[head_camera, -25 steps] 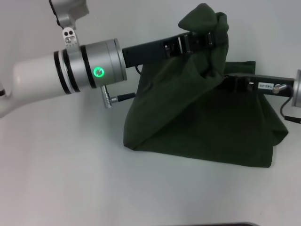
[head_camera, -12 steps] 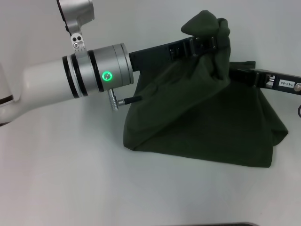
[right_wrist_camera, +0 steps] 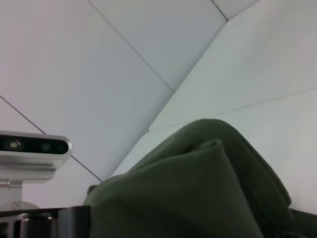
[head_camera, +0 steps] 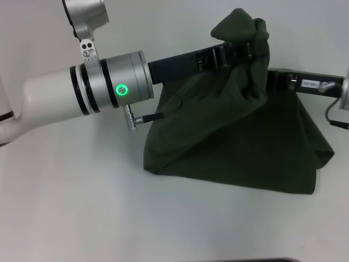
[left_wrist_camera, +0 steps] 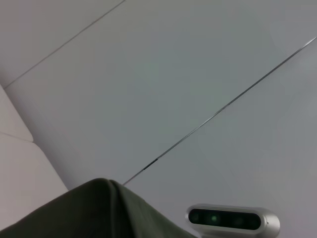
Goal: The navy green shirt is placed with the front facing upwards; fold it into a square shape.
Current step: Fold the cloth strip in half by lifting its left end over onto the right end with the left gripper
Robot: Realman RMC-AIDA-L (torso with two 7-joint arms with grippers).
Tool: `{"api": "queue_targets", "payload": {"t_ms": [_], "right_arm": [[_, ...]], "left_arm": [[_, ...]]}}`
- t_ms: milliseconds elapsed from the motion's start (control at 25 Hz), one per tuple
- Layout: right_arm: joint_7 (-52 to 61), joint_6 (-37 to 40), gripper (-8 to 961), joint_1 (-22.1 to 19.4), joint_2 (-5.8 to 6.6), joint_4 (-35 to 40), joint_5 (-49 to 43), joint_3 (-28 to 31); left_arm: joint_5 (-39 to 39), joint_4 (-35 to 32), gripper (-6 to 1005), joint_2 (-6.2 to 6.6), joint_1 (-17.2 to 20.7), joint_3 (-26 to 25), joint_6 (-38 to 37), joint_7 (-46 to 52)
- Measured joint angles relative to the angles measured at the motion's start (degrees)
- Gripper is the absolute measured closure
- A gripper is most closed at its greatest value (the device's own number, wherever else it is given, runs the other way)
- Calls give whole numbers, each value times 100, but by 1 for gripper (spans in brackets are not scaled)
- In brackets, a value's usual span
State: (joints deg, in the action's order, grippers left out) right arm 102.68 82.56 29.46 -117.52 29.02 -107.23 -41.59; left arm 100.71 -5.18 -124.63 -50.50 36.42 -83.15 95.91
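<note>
The navy green shirt [head_camera: 234, 136] hangs as a dark olive drape, its lower edge resting on the white table [head_camera: 82, 218]. One bunched corner is lifted high at the back. My left gripper [head_camera: 242, 50] reaches in from the left and is shut on that raised bunch, with fabric wrapped over its fingers. My right gripper [head_camera: 271, 81] comes in from the right at a lower height, its tip buried behind the cloth. A fold of the shirt [left_wrist_camera: 99, 208] fills the left wrist view's edge. In the right wrist view the shirt [right_wrist_camera: 198, 193] is a rounded hump.
The white table spreads out to the left and front of the shirt. A dark strip [head_camera: 262, 260] runs along the table's near edge. Both wrist views face pale ceiling panels and a silver camera bar [left_wrist_camera: 233, 220] [right_wrist_camera: 29, 146].
The right gripper has risen beside the shirt, drawing back right and then coming in again. The left arm has shifted slightly right and down, still holding the raised bunch.
</note>
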Motion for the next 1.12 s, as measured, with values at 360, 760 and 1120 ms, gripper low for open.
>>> {"api": "queue_targets", "payload": {"t_ms": [360, 760, 1120], "right_arm": [[94, -154, 823, 410, -120, 26, -53, -176], [94, -373, 819, 208, -84, 41, -53, -140], [89, -414, 816, -143, 23, 51, -12, 70]], "left_arm": [[18, -19, 964, 0, 5, 28, -61, -3], [9, -44, 965, 0, 5, 2, -24, -3], [8, 37, 953, 0, 2, -12, 162, -8]]}}
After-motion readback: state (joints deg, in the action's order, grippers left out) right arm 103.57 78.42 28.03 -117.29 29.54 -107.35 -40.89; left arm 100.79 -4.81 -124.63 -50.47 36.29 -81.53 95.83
